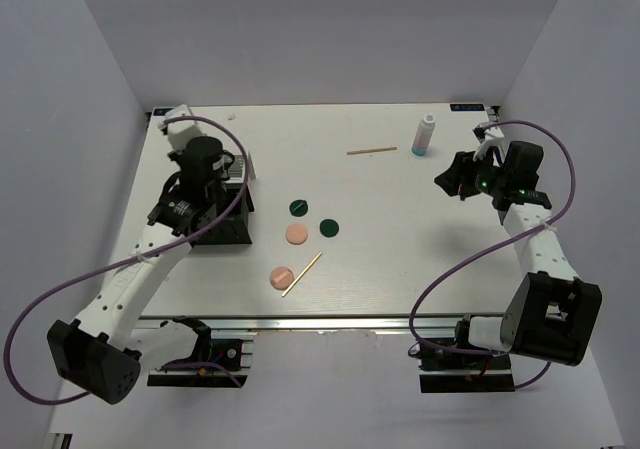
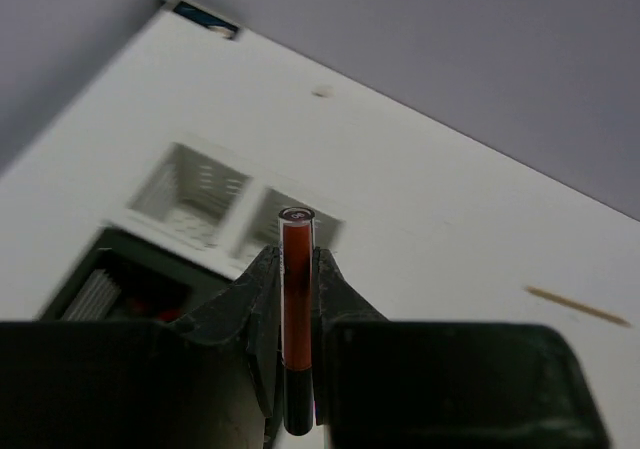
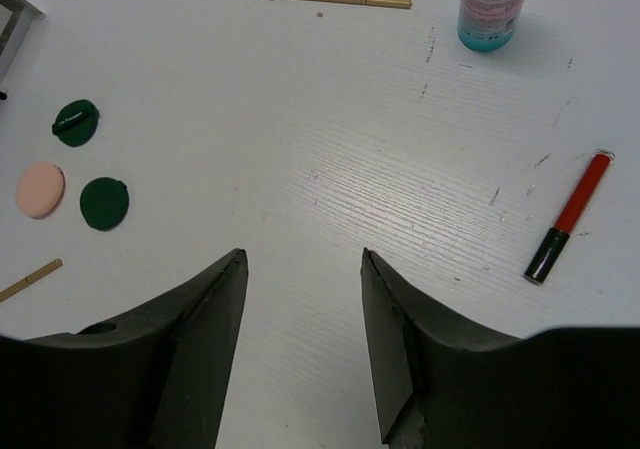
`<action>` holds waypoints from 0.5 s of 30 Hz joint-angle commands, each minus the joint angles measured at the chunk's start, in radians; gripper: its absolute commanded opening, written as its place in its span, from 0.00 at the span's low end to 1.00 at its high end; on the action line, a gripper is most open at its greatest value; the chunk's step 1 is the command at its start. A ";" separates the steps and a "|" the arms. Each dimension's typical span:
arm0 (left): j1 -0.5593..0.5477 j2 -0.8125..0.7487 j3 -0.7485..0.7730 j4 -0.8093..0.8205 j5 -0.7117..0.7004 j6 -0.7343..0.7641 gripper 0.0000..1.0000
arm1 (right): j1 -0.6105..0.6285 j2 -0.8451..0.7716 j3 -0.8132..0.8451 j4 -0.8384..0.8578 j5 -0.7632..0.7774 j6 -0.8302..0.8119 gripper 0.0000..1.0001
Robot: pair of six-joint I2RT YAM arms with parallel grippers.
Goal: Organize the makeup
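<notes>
My left gripper (image 2: 297,254) is shut on a black-and-red stick (image 2: 297,299) and holds it upright above the black organizer box (image 2: 120,279). In the top view that gripper (image 1: 213,181) is over the box (image 1: 225,233) at the left. My right gripper (image 3: 303,254) is open and empty above bare table; in the top view it (image 1: 455,177) is at the right. A second black-and-red stick (image 3: 570,217) lies to its right. Two dark green discs (image 1: 298,207) (image 1: 329,227), two peach discs (image 1: 296,234) (image 1: 282,277) and a wooden stick (image 1: 302,274) lie mid-table.
A white-blue bottle (image 1: 425,136) stands at the back right, with another wooden stick (image 1: 372,151) lying left of it. Pale gridded compartments (image 2: 195,194) sit just beyond the black box. White walls close the table on three sides.
</notes>
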 commanded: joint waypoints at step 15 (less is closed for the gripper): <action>0.316 0.122 -0.203 0.190 -0.121 0.162 0.00 | 0.016 -0.037 0.022 -0.019 0.004 -0.066 0.60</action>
